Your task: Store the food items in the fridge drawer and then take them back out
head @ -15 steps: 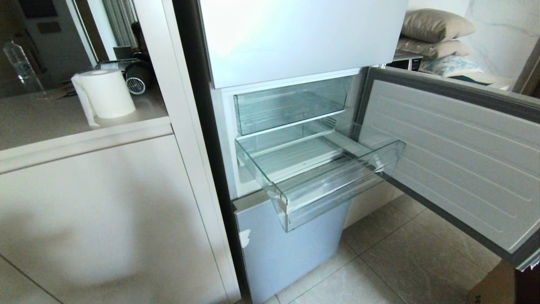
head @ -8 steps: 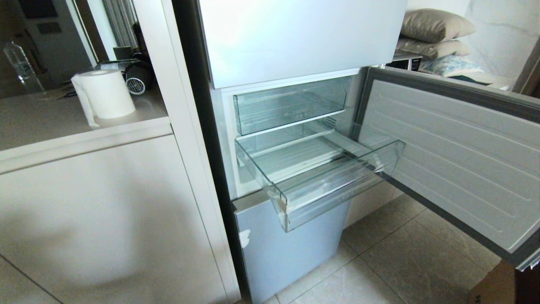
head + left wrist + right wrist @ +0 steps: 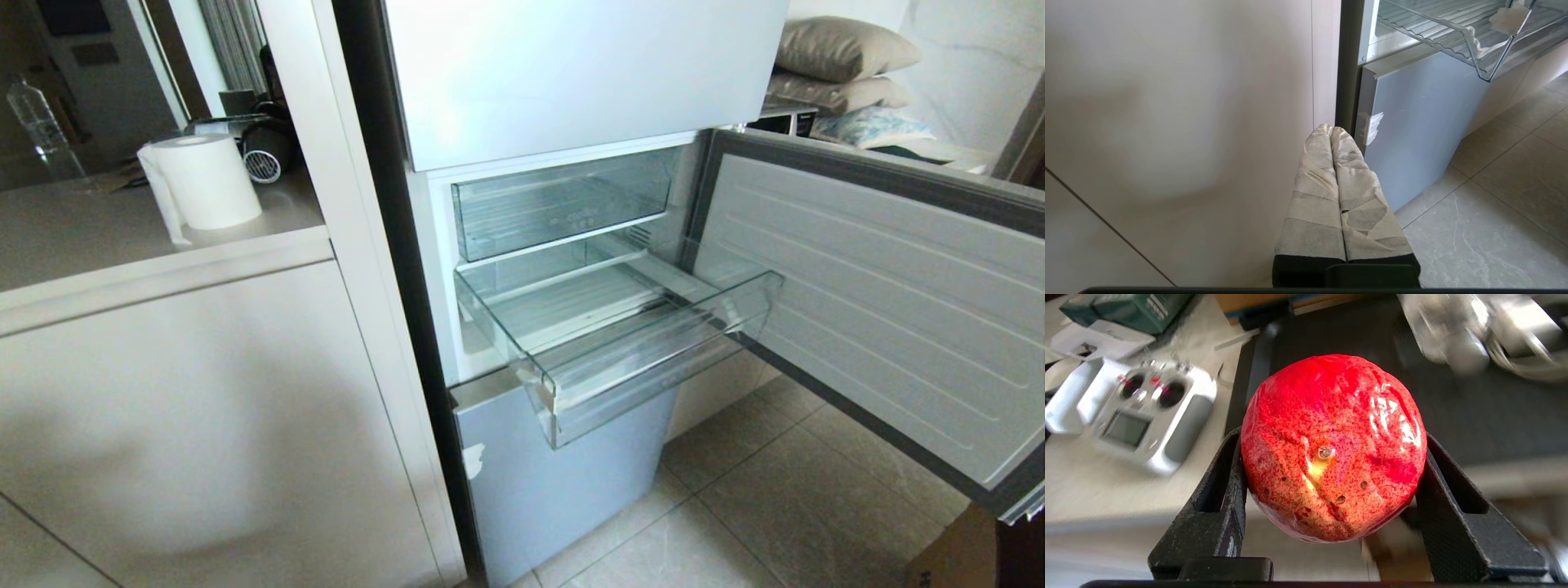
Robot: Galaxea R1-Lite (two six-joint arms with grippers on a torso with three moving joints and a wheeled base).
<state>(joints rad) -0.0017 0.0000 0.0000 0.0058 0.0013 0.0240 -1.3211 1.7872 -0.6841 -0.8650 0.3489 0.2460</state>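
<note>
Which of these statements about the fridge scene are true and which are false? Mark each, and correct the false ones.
1. The right gripper is shut on the red fruit. True.
2. The lower fridge drawer is pulled out and holds nothing visible. True.
3. The left gripper has its fingers spread wide apart. False: its taped fingers lie pressed together, and they hold nothing.
4. The fridge door is closed. False: it stands swung open to the right of the drawers.
5. A roll of white paper stands on the counter left of the fridge. True.
6. The red fruit already lies in the upper clear bin. False: it sits between the right gripper's jaws, and that bin looks empty.
</note>
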